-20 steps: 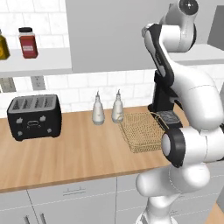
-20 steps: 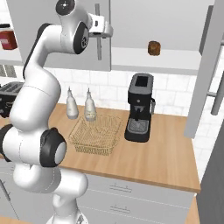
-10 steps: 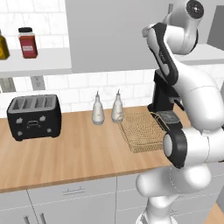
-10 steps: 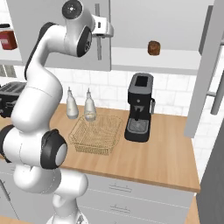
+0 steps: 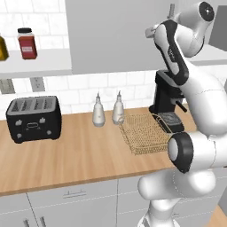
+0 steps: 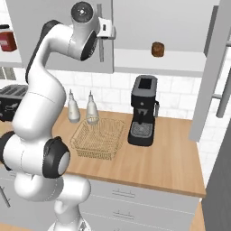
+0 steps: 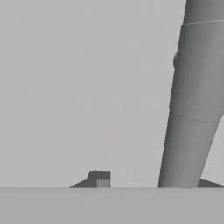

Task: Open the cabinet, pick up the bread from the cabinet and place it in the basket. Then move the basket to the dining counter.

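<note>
In the hand view, one dark tip of the fingers [image 7: 99, 179] rises at lower centre and a second sliver shows at the lower right, with the grey bar handle [image 7: 195, 94] running up the right side of the frame between them; the tips stand apart on either side of the bar, but whether they press on it I cannot tell. Flat light-grey door surface lies behind.

In the right base view, the hand sits at upper centre, against the handle [image 6: 100, 34] of the left cabinet door [image 6: 54, 36]. The right door [image 6: 212, 72] stands swung open at the right edge of the frame. On the white inner shelf [image 6: 180, 63], in the upper right, sits the bread [image 6: 157, 49], well apart from the hand.

Lower down, the basket [image 6: 99, 138] rests on the wood counter [image 6: 171, 158] at centre, just beside the black coffee machine [image 6: 142, 110] and in front of two small bottles [image 6: 92, 108]. In the left base view, a black toaster [image 5: 34, 118] stands at left and a red jar [image 5: 27, 43] on the open shelf at upper left.
</note>
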{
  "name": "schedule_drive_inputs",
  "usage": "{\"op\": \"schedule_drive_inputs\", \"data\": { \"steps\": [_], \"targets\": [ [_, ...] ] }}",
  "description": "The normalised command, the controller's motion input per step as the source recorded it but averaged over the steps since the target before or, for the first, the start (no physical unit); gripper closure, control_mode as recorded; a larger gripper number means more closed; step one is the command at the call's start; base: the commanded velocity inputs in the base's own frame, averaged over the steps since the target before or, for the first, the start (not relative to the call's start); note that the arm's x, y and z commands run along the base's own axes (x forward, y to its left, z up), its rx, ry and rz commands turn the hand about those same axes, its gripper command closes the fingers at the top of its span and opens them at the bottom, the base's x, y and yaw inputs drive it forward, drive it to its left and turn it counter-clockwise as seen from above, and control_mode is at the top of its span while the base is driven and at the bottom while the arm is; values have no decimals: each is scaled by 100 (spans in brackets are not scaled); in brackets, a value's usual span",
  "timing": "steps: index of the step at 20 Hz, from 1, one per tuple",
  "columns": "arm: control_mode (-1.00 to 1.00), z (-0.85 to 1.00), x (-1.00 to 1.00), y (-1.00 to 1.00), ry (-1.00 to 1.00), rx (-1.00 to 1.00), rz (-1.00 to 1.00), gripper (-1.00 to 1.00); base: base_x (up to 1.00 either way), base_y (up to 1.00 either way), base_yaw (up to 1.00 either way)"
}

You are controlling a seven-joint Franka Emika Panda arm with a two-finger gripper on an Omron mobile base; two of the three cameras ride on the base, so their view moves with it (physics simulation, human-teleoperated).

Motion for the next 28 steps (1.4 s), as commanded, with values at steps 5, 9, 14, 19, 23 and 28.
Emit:
{"op": "schedule_drive_inputs", "data": {
  "steps": [5,9,14,19,23,28],
  "targets": [
    [-100,-7,-16,100,17,0,26,100,0,0,0],
    [-100,0,-64,100,3,0,21,100,0,0,0],
    [-100,0,-96,100,-2,-2,6,100,0,0,0],
    [-100,0,-100,100,-4,-1,0,100,0,0,0],
    [-100,0,-99,100,0,0,0,100,0,0,0],
    [-100,0,-99,100,0,0,0,100,0,0,0]
  ]
}}
